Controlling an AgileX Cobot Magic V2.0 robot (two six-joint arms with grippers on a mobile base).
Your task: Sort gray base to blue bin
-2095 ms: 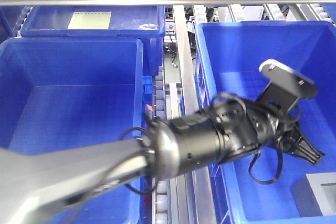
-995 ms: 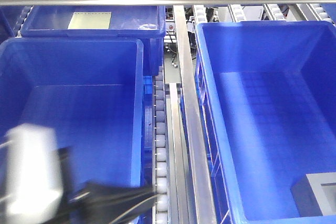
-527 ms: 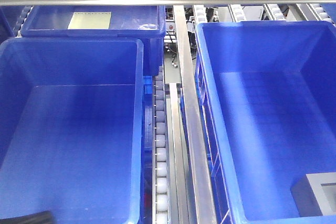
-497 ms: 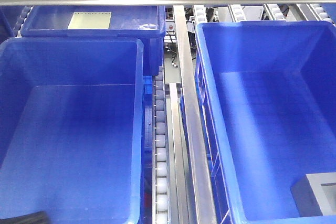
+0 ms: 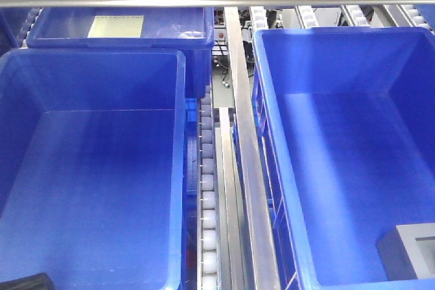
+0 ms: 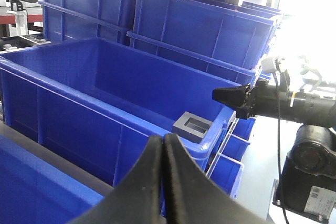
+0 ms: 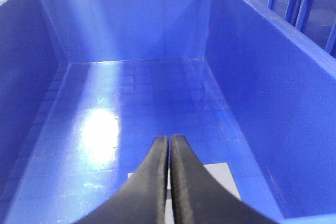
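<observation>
Where recessed, gray base (image 5: pixel 412 252), matte, cube-like

left gripper (image 6: pixel 161 153) — black fingers pressed together, tips touching, nothing between | right gripper (image 7: pixel 169 153) — fingers closed tip to tip, empty, pointing forward | right arm (image 6: pixel 294 103) — held level
</observation>
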